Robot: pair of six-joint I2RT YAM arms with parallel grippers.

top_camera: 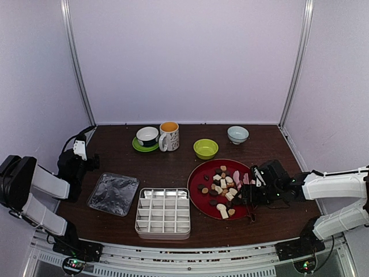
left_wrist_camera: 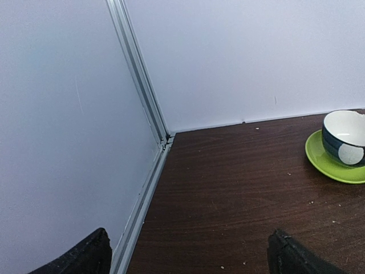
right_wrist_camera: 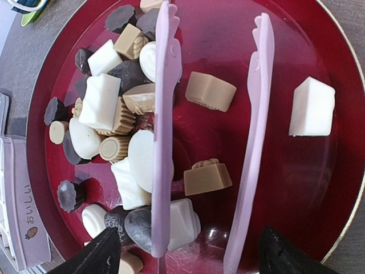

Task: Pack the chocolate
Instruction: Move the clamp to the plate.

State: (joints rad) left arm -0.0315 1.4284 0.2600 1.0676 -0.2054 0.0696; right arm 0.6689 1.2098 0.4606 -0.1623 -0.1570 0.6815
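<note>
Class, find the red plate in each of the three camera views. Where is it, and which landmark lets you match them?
Top external: the red plate lies right of centre.
Left wrist: not in view.
Right wrist: it fills most of the picture, under the pink tongs.
Shared landmark: the compartment tray, left of the plate from above, at the right wrist view's left edge.

Wooden table (top_camera: pixel 173 167): red plate (right_wrist_camera: pixel 302 182) beneath right fingers (right_wrist_camera: pixel 105 257); divided tray (top_camera: pixel 164 191) to their left; green saucer (left_wrist_camera: pixel 325 162) ahead-right of left fingers (left_wrist_camera: pixel 85 254).
</note>
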